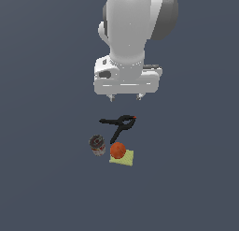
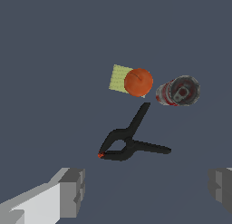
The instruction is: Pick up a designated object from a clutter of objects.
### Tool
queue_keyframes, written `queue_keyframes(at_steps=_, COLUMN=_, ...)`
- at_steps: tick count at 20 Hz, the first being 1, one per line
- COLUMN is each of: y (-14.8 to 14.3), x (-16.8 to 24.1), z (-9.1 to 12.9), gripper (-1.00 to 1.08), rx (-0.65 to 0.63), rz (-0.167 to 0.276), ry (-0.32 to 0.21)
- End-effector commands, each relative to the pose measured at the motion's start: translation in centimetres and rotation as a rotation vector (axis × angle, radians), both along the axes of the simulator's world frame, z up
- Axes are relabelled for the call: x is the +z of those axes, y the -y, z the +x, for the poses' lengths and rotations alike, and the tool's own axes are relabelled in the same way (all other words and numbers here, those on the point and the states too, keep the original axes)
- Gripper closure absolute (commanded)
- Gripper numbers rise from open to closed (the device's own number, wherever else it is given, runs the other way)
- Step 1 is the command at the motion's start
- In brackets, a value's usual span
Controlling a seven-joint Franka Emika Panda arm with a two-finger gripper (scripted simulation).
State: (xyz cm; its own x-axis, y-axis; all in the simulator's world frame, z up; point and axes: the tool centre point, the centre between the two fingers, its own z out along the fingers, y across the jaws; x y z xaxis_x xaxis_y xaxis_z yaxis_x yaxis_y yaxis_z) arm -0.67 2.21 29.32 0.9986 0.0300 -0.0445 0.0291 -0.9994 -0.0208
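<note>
The orange-red ball (image 1: 118,150) rests on the yellow-green square pad (image 1: 125,159), in the middle of the exterior view; it also shows in the wrist view (image 2: 138,82), partly over the pad (image 2: 118,78). A small greyish can (image 1: 97,144) stands just to the ball's left in the exterior view and shows in the wrist view (image 2: 178,91). A black spring clamp with a red tip (image 1: 119,124) lies just behind them and shows in the wrist view (image 2: 128,141). My gripper (image 1: 125,97) hangs open and empty above the clamp, well above the floor. Its fingers (image 2: 72,191) frame the wrist view.
The floor (image 1: 46,178) is a flat dark blue-grey surface around the small cluster. The white arm (image 1: 133,24) rises above the gripper at the top of the exterior view.
</note>
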Motion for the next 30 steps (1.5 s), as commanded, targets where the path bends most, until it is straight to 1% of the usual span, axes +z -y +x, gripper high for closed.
queue_keyframes(at_steps=1, y=0.0, x=0.0, z=0.0, gripper=-0.92, rx=0.000, rz=0.000, ry=0.000)
queue_keyframes(at_steps=4, y=-0.4, x=-0.1, z=0.0, gripper=-0.92, rx=0.010, rz=-0.002, ry=-0.001)
queue_keyframes(at_steps=10, y=-2.6, x=-0.8, z=-0.4, gripper=-0.92, rx=0.068, rz=-0.015, ry=-0.009)
queue_keyframes(at_steps=16, y=-2.7, x=-0.8, z=-0.4, gripper=-0.92, rx=0.067, rz=-0.015, ry=-0.009)
queue_keyframes(at_steps=23, y=-2.3, x=-2.4, z=1.1, gripper=-0.92, rx=-0.004, rz=-0.012, ry=-0.004)
queue_keyframes(at_steps=30, y=-1.1, x=-6.0, z=4.0, gripper=-0.92, rx=-0.156, rz=-0.009, ry=0.005)
